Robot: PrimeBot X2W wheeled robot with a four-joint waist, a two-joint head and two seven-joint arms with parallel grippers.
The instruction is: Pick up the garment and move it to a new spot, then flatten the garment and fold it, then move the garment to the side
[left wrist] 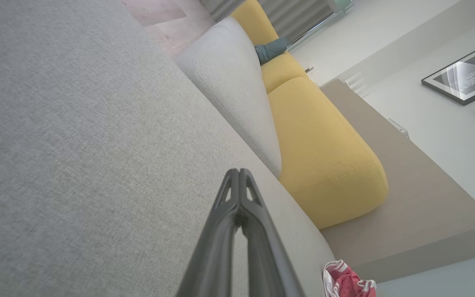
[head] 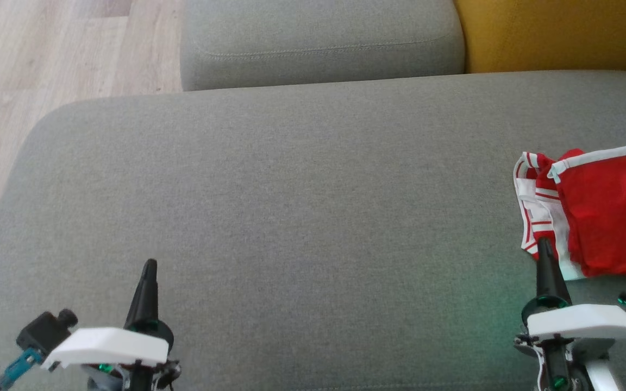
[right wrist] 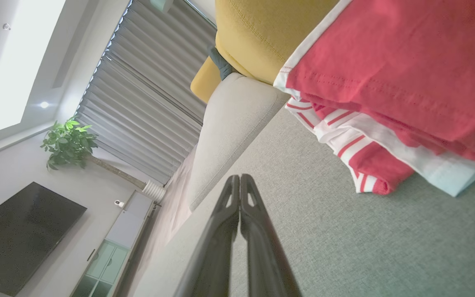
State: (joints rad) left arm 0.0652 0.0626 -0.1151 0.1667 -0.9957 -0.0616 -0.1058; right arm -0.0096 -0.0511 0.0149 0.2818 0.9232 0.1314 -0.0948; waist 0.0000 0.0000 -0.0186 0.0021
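Folded garment point(head: 606, 217) lies on grey sofa seat point(head: 291, 190), near yellow cushion point(head: 552, 32).

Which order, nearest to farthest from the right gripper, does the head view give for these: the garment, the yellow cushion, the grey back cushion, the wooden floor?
From the right gripper:
1. garment, right by its tip, at the right edge.
2. yellow cushion, behind, upper right.
3. grey back cushion, behind, top centre.
4. wooden floor, far upper left.

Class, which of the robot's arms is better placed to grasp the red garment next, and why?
Right. The right gripper, shut, has its tip beside the red garment's near edge; the left gripper, also shut, sits far across the grey cushion. It likely must open first.
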